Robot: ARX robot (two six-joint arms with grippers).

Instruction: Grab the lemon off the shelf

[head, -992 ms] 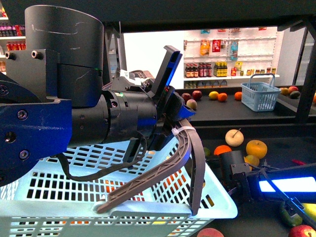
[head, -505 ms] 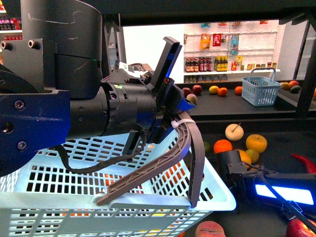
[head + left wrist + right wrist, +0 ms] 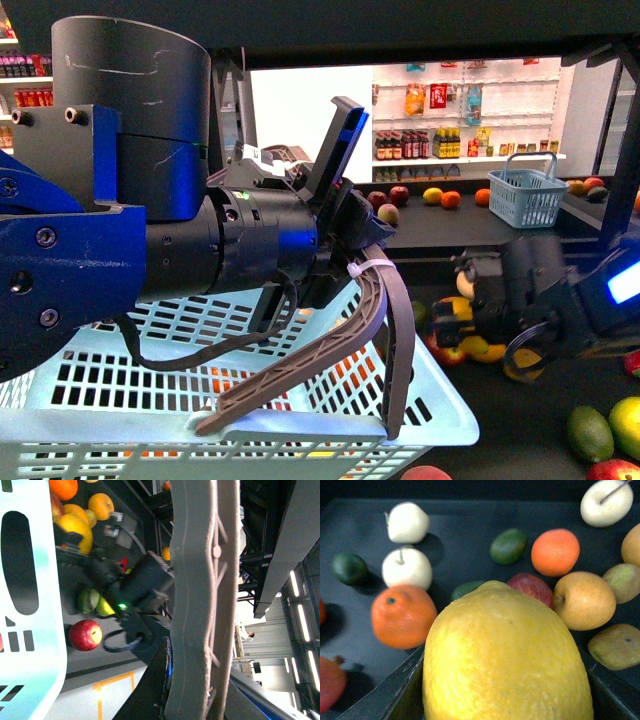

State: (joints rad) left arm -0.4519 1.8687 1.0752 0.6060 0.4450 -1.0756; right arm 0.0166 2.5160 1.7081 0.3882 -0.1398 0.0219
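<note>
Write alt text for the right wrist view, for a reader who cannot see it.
A large yellow lemon fills the foreground, gripped between the dark fingers of the right end effector. Behind it, on a black shelf tray, lie two oranges, pale stemmed fruits, green fruits, a red apple and a yellow apple.

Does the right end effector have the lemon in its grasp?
Yes, in the right wrist view the lemon sits between the dark fingers of the right end effector.

Bright yellow, dimpled lemon. Matte black shelf tray. Vivid orange tangerine, cream-white pear, dark green lime, red apple. Pale blue basket patterned with slots, grey handle.
</note>
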